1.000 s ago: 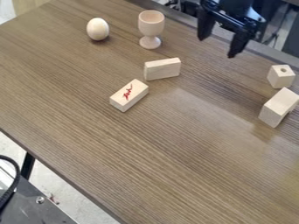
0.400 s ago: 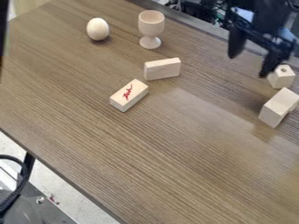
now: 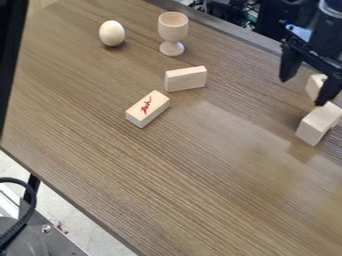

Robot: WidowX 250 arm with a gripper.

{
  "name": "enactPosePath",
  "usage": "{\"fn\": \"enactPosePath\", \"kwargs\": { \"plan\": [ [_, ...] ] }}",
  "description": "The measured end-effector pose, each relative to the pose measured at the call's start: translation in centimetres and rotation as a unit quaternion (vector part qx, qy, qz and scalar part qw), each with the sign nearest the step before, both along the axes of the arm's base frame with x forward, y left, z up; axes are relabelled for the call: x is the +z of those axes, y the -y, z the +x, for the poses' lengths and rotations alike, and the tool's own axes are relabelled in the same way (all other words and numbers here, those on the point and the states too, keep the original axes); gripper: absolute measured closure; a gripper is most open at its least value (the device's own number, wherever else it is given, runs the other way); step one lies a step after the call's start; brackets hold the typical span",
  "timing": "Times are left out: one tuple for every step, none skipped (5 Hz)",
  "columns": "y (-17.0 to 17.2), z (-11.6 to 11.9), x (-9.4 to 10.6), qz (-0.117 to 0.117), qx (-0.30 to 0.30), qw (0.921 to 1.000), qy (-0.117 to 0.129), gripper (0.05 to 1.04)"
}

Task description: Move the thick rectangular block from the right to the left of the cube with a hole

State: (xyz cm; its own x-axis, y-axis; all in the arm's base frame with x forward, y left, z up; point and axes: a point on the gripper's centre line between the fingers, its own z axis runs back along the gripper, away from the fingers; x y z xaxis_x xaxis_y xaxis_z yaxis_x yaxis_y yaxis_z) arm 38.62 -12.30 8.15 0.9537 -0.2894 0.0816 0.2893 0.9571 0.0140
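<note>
With the approach apparently in hand, the black two-finger gripper [image 3: 306, 89] hangs spread and empty by the pale wooden cube [image 3: 312, 88], and must next align over the thick rectangular pale wooden block [image 3: 318, 124] standing just nearer, at right.

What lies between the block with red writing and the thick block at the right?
In the camera view, only a bare stretch of tabletop separates the red-marked block from the thick block.
</note>
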Motion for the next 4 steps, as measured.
{"fn": "enactPosePath", "kwargs": {
  "plan": [
    [0.9, -0.2, -0.2, 0.002, -0.004, 1.0000, 0.004, 0.084],
    [1.0, 0.0, -0.2, -0.003, -0.001, 0.9999, 0.011, 0.084],
    [1.3, 0.0, -1.6, 0.000, 0.000, 1.0000, -0.004, 0.084],
    [2.3, 0.7, -1.4, -0.010, -0.001, 1.0000, -0.001, 0.084]
  ]
}}
